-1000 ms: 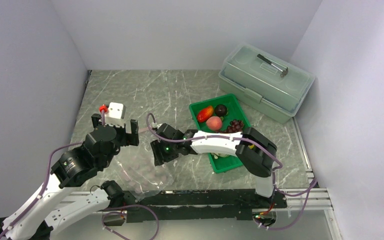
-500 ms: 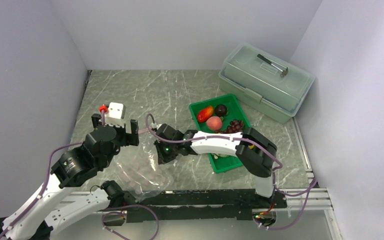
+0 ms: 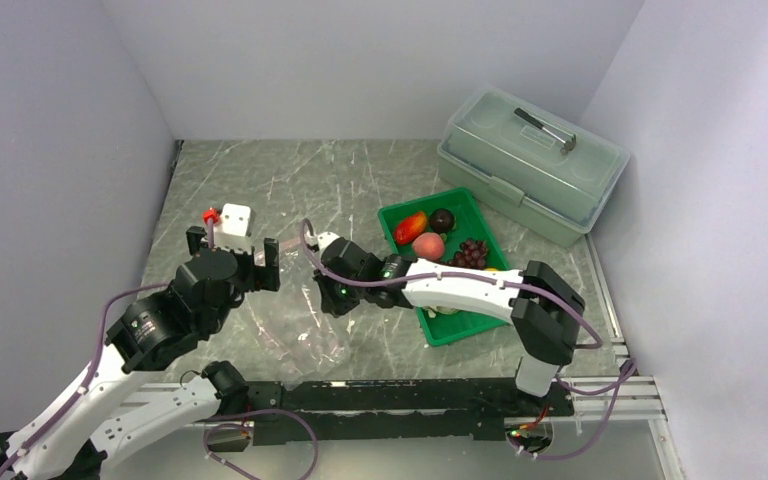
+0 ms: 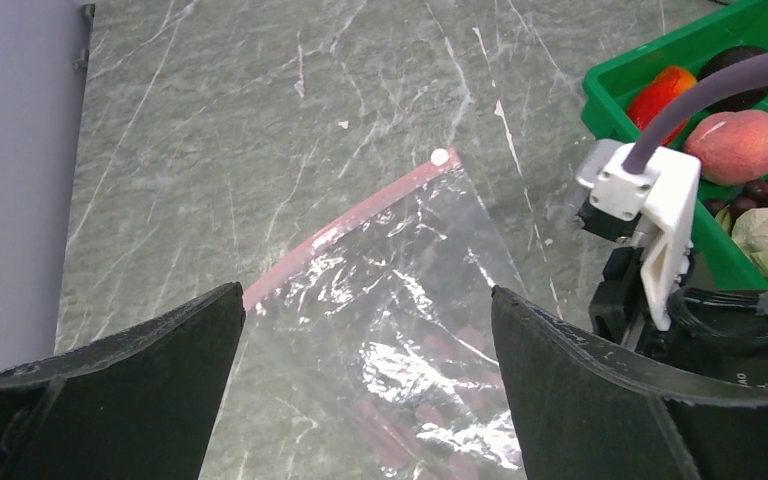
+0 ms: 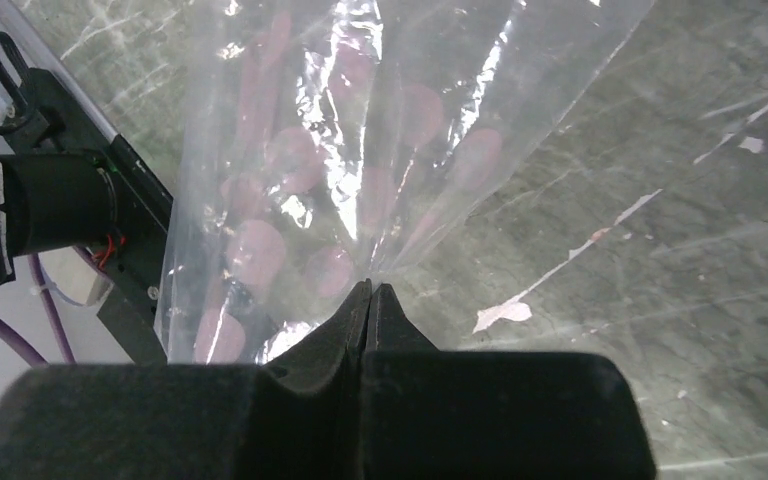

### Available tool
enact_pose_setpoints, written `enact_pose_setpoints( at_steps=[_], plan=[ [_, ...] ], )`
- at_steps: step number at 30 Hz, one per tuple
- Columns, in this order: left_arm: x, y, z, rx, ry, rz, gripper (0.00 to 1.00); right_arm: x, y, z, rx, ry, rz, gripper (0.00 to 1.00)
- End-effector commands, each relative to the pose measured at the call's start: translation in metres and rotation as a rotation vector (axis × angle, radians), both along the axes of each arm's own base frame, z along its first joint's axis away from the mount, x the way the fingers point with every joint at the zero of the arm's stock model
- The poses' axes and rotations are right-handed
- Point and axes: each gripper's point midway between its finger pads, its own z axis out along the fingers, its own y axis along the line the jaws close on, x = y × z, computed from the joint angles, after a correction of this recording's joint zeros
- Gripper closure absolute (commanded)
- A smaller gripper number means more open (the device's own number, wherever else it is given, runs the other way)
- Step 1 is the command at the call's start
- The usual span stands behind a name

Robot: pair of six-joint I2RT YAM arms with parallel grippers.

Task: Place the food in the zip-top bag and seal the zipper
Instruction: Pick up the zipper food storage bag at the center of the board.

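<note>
R hand (image 5: 370, 292) has just snapped together: a sec ago it hung apart over the zip-top bag (image 4: 410, 300), now its tips are pinched on a fold of the clear plastic at the bag's right side edge, film fanning out from the pinch in the wrist view. The arm has also drawn up & back a bit toward the green tray (image 3: 457, 333), and the bag, already spread out before, now looks pulled up at its right side.

L hand (image 4: 363, 300) is wide apart, gripping nothing, hovering by the bag's far-left corner; it's shifted only slightly.

Bag lies on the worktop (image 3: 290, 185) btwn the two arms, nothing in it that I can see (pink blobs look like print on the film). Zipper (image 4: 350, 215) runs diagonally along the far edge, looks flat; can't tell if it's shut.

Food's all in the tray: peach (image 3: 428, 245), red-orange fruit (image 3: 410, 227), dark purple ball (image 3: 443, 219), grape bunch (image 3: 472, 250).

My read: bag prep only. One side's now anchored, so L hand prob. needs the mouth edge next to open it. No loading yet, sealing far off.
</note>
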Motion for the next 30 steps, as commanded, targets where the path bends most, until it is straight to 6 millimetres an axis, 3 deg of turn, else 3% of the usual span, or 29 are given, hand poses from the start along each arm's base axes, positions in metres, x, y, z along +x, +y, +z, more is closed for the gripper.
enact_pose_setpoints(
  at_steps=[1,17,30],
  plan=[
    [0.001,-0.001,0.005,-0.040,-0.013,0.021,0.01,0.005,-0.015,0.015,-0.018,-0.090,0.009,1.00],
    [0.012,-0.020,-0.009,-0.074,0.082,-0.009,0.02,0.015,-0.057,0.037,-0.048,-0.255,0.019,1.00],
    [0.040,-0.022,-0.022,-0.154,0.173,0.018,0.01,0.013,-0.088,0.066,-0.001,-0.336,0.052,1.00]
  ],
)
